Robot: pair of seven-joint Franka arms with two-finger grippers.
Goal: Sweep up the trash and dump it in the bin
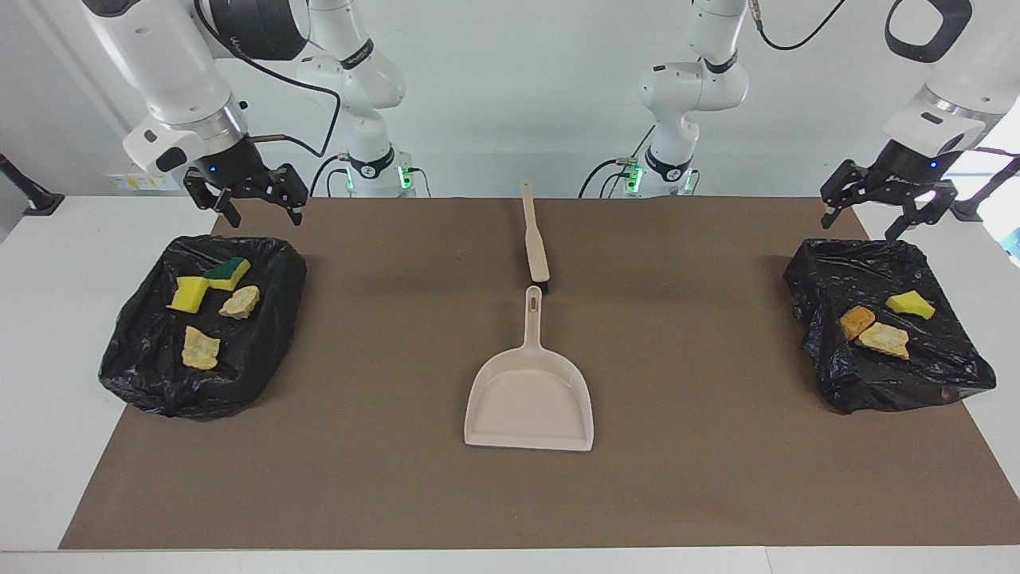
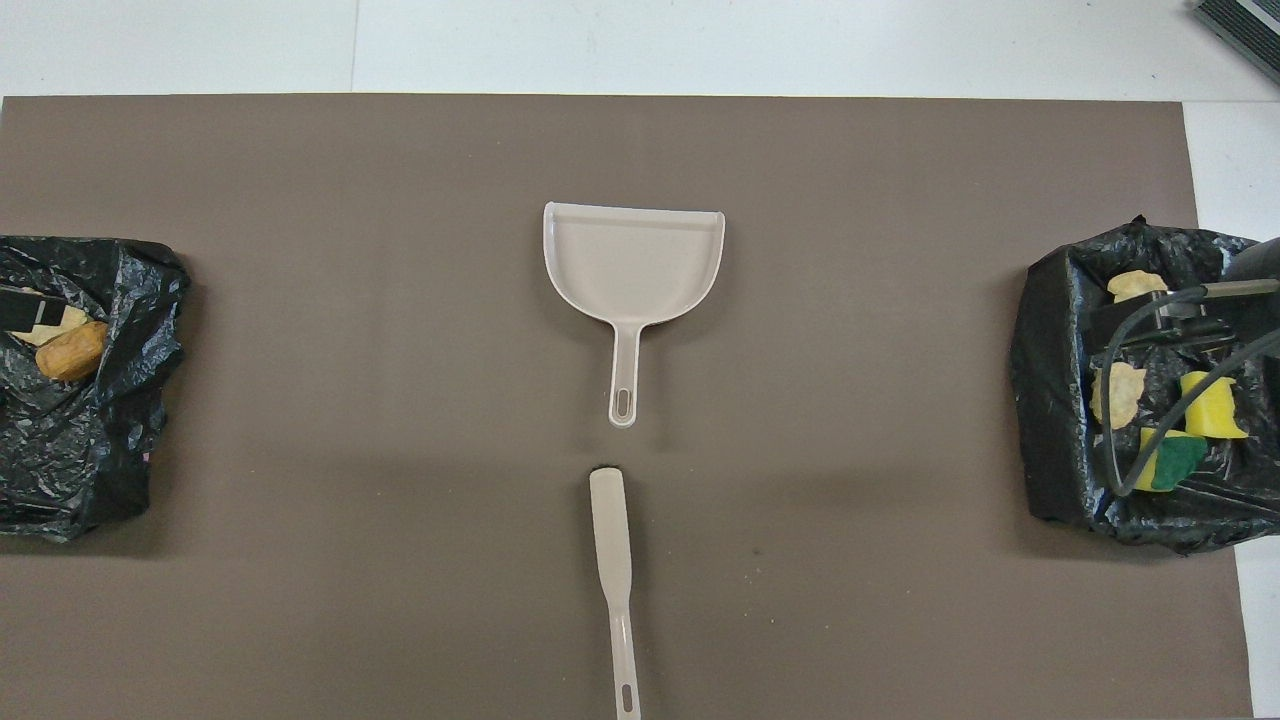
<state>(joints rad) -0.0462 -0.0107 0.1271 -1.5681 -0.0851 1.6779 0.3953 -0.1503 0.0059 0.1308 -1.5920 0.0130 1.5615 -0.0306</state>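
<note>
Two black-bagged bins hold the trash. In the bin (image 1: 143, 375) at the right arm's end lie yellow sponge pieces (image 1: 187, 293), one of them green-backed (image 1: 227, 271), and tan lumps (image 1: 199, 348). The other bin (image 1: 900, 383) holds a yellow sponge piece (image 1: 910, 304) and orange-tan lumps (image 1: 857, 320). My right gripper (image 1: 263, 214) hangs open and empty over its bin's edge. My left gripper (image 1: 868, 217) is open and empty above the other bin's edge. The beige dustpan (image 1: 530, 399) and the brush (image 1: 535, 239) lie mid-table, the dustpan's handle pointing at the brush's head end.
A brown mat (image 1: 717, 478) covers most of the white table. In the overhead view the dustpan (image 2: 632, 260) lies farther from the robots than the brush (image 2: 612, 540), and the bins (image 2: 90, 440) (image 2: 1050, 400) sit at the mat's two ends.
</note>
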